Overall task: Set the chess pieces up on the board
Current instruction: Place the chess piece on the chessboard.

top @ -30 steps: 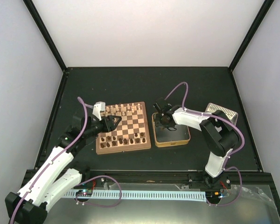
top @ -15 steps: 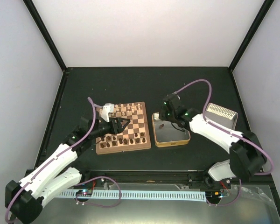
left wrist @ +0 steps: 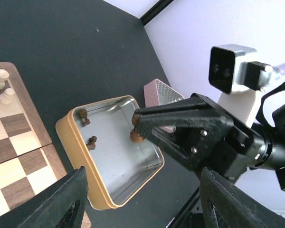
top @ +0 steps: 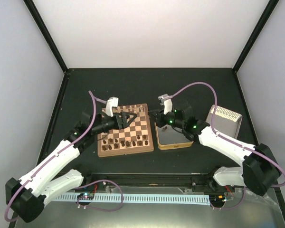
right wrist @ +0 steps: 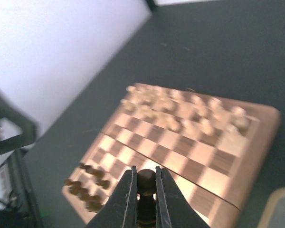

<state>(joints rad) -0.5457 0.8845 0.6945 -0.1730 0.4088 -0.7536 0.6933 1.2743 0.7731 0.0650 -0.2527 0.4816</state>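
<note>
Reaching leftward, right pincer [right wrist: 146,173] pinches, apparently, a dark pawn [right wrist: 146,180].

the board's [top: 142,127] middle rows lie open between cream pieces [top: 137,110] and dark pieces [top: 128,142], left fingers [top: 125,115] overhead.

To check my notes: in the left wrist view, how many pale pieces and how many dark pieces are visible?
Pale pieces: 2
Dark pieces: 3, two in the tin, one in the right tool
Total: 5
</note>
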